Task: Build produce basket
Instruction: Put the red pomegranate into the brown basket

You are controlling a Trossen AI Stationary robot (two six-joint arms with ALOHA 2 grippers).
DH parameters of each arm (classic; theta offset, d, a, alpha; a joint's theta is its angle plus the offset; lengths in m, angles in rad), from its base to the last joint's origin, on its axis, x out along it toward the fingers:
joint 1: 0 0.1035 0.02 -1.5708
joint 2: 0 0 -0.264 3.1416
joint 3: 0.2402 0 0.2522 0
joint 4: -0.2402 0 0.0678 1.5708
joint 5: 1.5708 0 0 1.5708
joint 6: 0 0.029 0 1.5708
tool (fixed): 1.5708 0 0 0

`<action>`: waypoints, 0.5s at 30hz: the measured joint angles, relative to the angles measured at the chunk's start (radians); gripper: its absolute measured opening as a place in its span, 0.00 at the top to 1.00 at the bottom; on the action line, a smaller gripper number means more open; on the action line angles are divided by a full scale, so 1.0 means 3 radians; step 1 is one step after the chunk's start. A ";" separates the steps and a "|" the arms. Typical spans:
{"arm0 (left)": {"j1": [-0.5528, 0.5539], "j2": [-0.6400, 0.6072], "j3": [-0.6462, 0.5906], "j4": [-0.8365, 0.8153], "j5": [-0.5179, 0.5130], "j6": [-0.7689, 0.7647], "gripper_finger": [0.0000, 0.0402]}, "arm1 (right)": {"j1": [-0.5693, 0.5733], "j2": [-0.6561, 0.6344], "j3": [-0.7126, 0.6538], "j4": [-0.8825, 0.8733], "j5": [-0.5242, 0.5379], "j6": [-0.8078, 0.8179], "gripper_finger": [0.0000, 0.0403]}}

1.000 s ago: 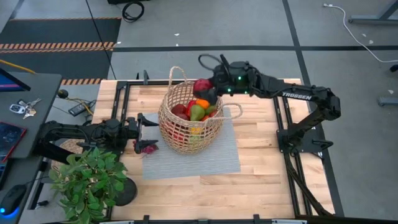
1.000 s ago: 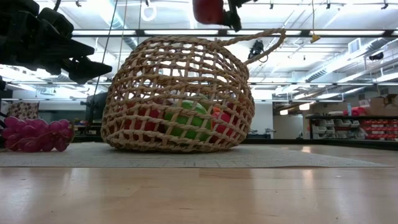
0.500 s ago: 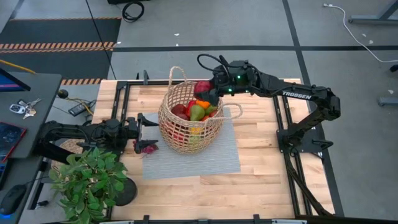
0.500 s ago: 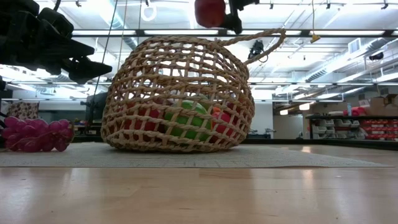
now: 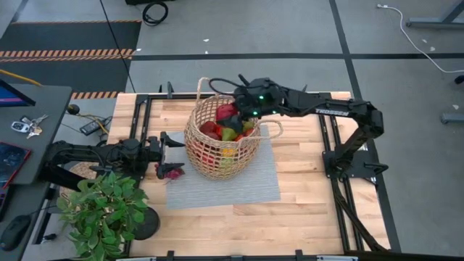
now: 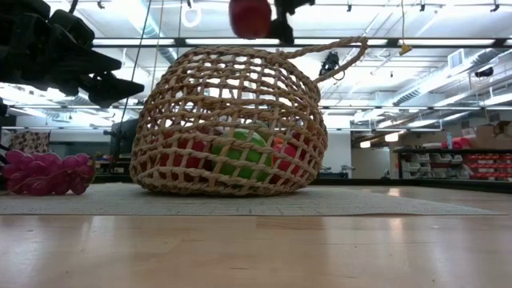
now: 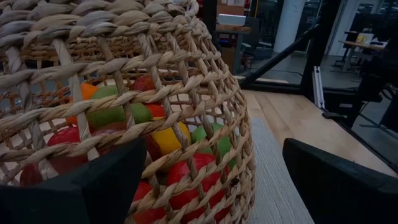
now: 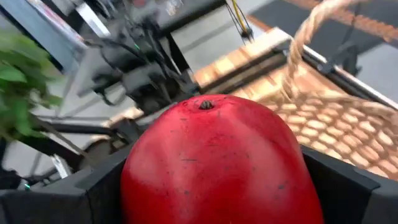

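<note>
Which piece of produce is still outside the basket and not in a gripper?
The purple grapes on the mat, left of the basket; the right gripper holds the red apple.

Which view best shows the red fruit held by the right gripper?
The right wrist view: the red fruit fills the frame between the dark fingers. The low view shows it above the basket; the high view shows little; the left wrist view misses it.

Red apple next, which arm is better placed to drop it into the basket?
The right. Its gripper already holds the red apple above the basket. The left gripper waits open beside the basket, near the grapes.
</note>
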 joint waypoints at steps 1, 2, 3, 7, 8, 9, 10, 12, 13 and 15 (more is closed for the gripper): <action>0.0000 0.0000 0.0000 -0.0004 0.0000 -0.0001 0.04 | -0.0012 0.0058 0.0075 -0.0067 -0.0001 -0.0022 0.07; 0.0001 -0.0001 0.0000 -0.0004 0.0000 -0.0002 0.04 | -0.0025 0.0124 0.0142 -0.0165 0.0000 -0.0039 0.07; 0.0000 0.0000 0.0000 -0.0004 0.0000 -0.0001 0.04 | -0.0040 0.0189 0.0217 -0.0262 0.0010 -0.0057 0.07; 0.0000 0.0000 0.0000 -0.0005 0.0000 -0.0001 0.04 | -0.0153 0.0460 0.0468 -0.0596 0.0153 -0.0183 0.07; 0.0000 0.0000 0.0000 -0.0004 0.0000 0.0000 0.04 | -0.0191 0.0547 0.0521 -0.0684 0.0155 -0.0205 0.07; 0.0001 -0.0001 0.0000 -0.0004 0.0000 0.0000 0.04 | -0.0234 0.0623 0.0566 -0.0739 0.0147 -0.0225 0.07; 0.0000 0.0000 0.0000 -0.0006 0.0001 -0.0003 0.04 | -0.0278 0.0702 0.0611 -0.0793 0.0138 -0.0260 0.07; 0.0000 -0.0001 0.0000 -0.0006 0.0000 0.0000 0.04 | -0.0362 0.0844 0.0690 -0.0866 0.0164 -0.0361 0.07; 0.0000 0.0000 0.0000 -0.0007 0.0000 0.0000 0.04 | -0.0404 0.0910 0.0723 -0.0891 0.0174 -0.0398 0.07; 0.0000 0.0000 0.0000 -0.0007 0.0001 -0.0001 0.04 | -0.0491 0.1027 0.0769 -0.0919 0.0145 -0.0425 0.07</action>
